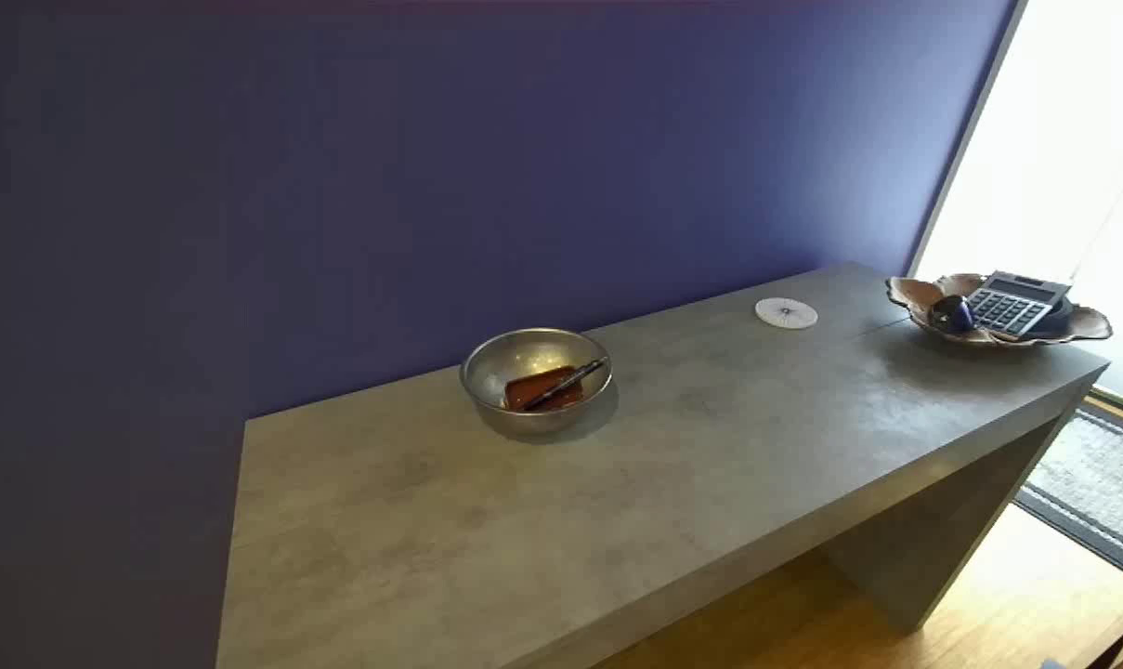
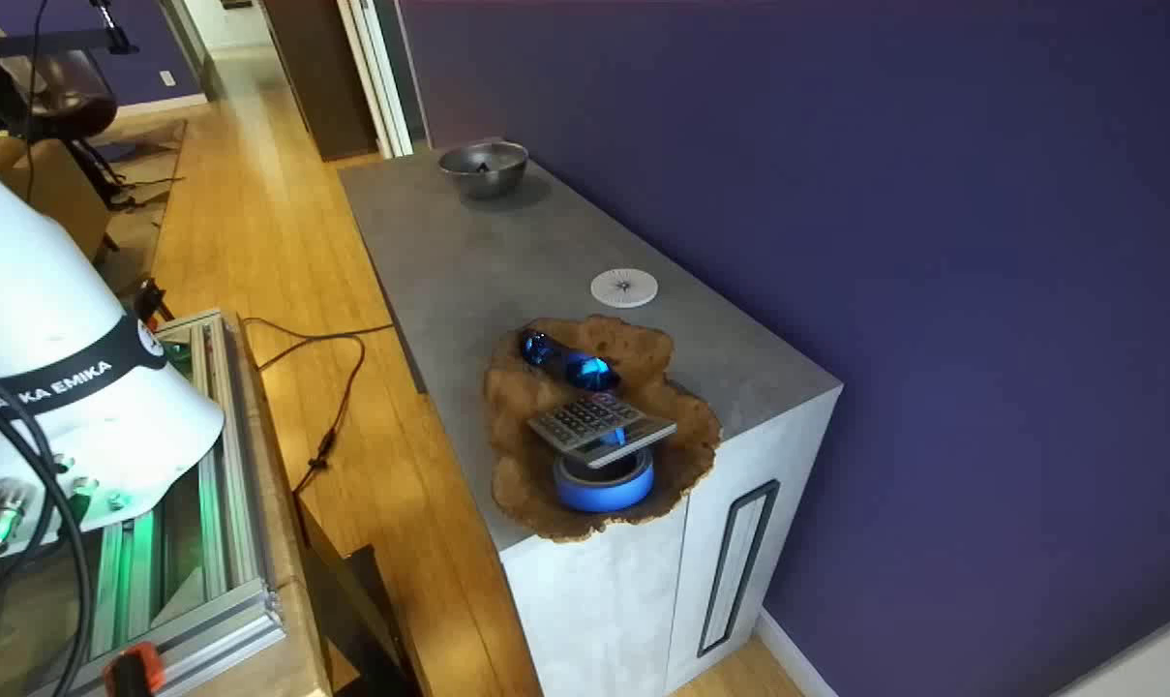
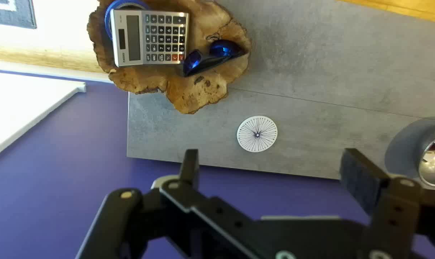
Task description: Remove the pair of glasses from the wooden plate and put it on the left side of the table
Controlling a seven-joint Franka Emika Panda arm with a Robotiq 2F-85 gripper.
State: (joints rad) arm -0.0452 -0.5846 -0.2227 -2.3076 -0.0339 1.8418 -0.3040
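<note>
The pair of glasses [image 3: 222, 49] lies in the wooden plate [image 3: 199, 91], the pincer [image 3: 269, 162] released and spread wide.

I can see a calculator [image 3: 150, 37] in there too, just beside the glasses, tilted across a blue ring [image 2: 604, 497]. The plate sits at one end of the grey worktop [image 1: 617, 502]; toward the opposite end stands a metal bowl [image 1: 515, 358] holding a red-brown tray [image 1: 526, 386] and a slim dark stick-like thing [image 1: 568, 382]. Between them, nearer the plate, a white disc [image 2: 624, 287] lies flat, near the blue-purple wall [image 2: 914, 290].
</note>
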